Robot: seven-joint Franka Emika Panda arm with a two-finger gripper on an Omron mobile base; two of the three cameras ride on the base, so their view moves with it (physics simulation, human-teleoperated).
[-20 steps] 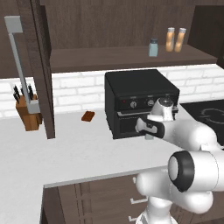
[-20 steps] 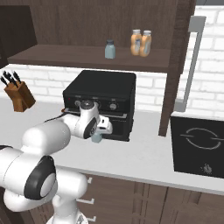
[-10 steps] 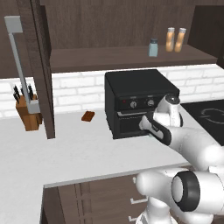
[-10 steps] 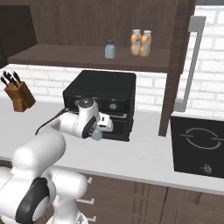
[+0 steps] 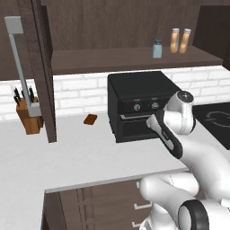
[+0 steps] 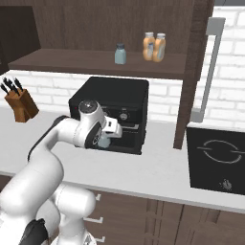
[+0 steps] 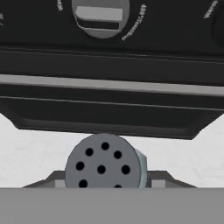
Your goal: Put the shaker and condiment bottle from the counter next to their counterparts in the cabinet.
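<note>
I have the gripper low in front of the black oven, and the hand view looks straight down onto the perforated grey cap of the shaker, which sits between my two finger tips with a dark pad showing at each side of it. From that I judge the fingers are pinched on the shaker, holding it by its body just under the cap so it stays upright for the lift. In the right base view a bit of pale blue glass shows under the wrist, clear of the counter, so I read it as carried, not standing. The oven's grey handle bar and a dial fill the background close ahead, which tells me the hand is near the oven's front face, towards the front edge of the counter. On the shelf of the cabinet, above the oven, the matching shaker stands just left of two amber bottles set side by side, so the bottle half looks done. At the counter's left end stand a knife block and a small brown piece, well apart from my hand. The next move calls for raising past the oven top to the shelf.
</note>
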